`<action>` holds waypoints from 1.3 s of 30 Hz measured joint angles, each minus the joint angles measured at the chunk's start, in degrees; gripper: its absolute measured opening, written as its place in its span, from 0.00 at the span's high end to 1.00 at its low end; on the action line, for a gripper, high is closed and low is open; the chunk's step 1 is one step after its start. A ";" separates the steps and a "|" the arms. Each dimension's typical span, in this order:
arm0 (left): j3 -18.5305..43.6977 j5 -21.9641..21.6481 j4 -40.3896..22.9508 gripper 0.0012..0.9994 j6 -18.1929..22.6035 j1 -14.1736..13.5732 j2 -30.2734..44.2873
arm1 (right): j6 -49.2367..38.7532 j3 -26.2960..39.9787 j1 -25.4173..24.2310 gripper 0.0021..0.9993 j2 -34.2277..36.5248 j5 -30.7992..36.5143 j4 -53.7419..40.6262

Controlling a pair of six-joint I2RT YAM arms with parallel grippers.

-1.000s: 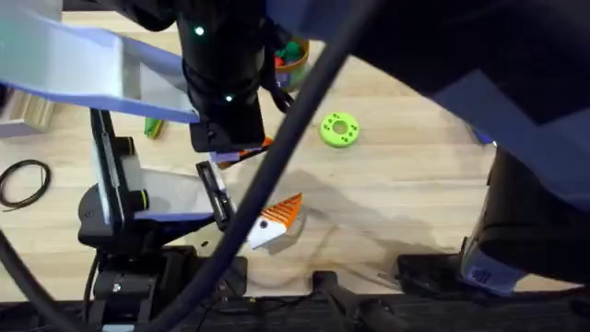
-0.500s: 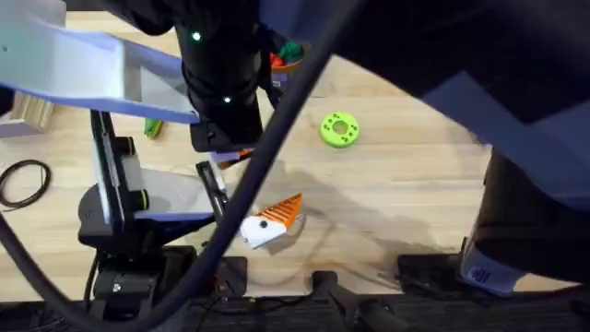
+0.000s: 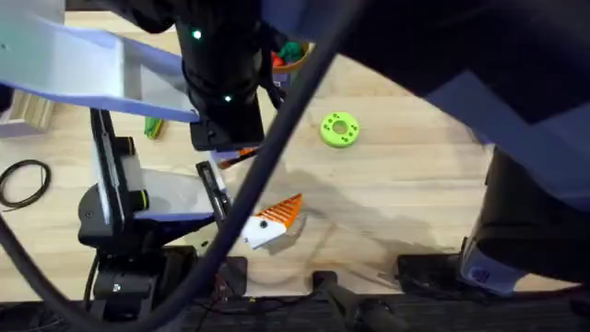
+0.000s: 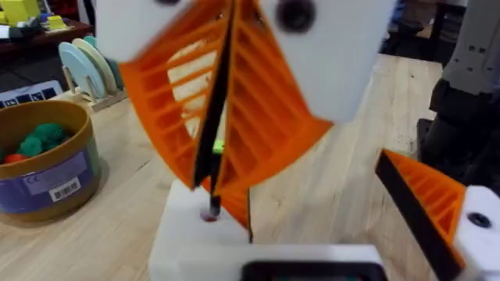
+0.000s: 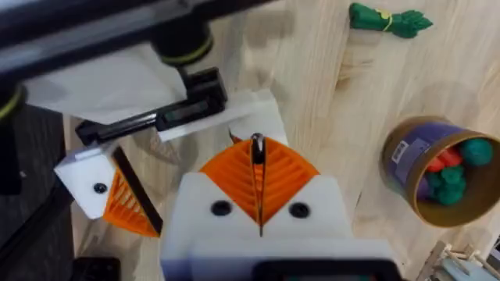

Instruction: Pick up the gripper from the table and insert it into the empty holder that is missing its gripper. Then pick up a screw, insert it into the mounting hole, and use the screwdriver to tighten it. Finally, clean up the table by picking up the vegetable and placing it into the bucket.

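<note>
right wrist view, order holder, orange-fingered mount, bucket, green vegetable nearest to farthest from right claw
1. holder, just beyond the right claw's tips
2. orange-fingered mount, off to one side
3. bucket and green vegetable, out on the table: too close to call

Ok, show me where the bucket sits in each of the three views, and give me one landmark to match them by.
Overhead: the bucket is at the top centre, partly hidden behind the dark arm.
Left wrist: the bucket stands on the table in front of the plate rack.
Right wrist: the bucket stands on the table near the green vegetable.
Shared landmark: the white-and-orange finger block.
</note>
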 joint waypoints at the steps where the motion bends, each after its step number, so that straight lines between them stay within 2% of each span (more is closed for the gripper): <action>1: 0.00 0.00 0.00 0.01 0.00 0.00 0.00 | 0.00 0.00 0.00 1.00 -0.22 -0.01 -0.02; 9: 0.00 0.00 0.00 0.01 0.00 0.00 0.02 | 0.00 0.00 -0.13 1.00 -2.21 -0.01 -0.29; 39: 0.00 0.00 0.00 0.01 0.00 0.00 0.00 | 0.00 0.00 -0.65 1.00 -1.86 -0.01 -0.42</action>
